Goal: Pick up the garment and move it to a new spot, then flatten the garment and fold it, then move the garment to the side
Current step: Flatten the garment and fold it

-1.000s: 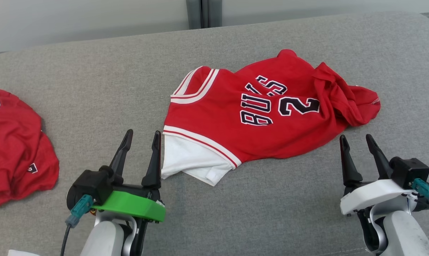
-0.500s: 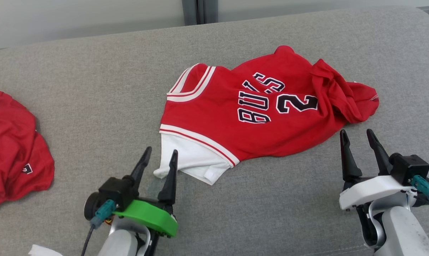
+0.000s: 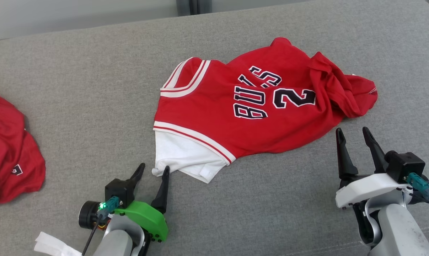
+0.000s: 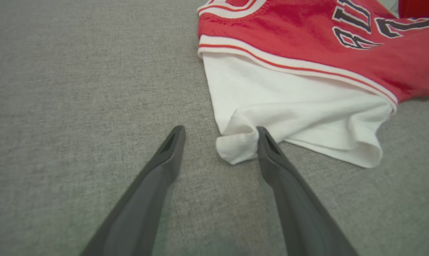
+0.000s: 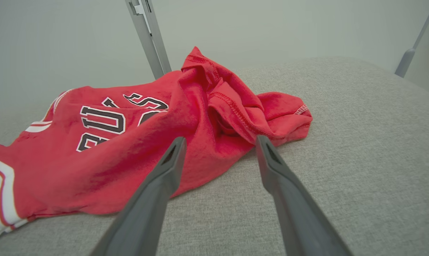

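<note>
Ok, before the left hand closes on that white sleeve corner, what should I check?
1. Left hand open: ok.
2. White sleeve corner between its fingers: ok, touching one finger.
3. Right hand open: ok, near the bunched end.
4. Jersey lying flat: not ok, bunched toward the robot's right.
5. Second red garment out of the way: ok, far left.
6. Hand low enough to pinch fabric: ok.

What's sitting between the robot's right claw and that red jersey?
Nothing but a strip of bare grey cushion separates the open right gripper from the red jersey. The gap is clearest in the head view.
</note>
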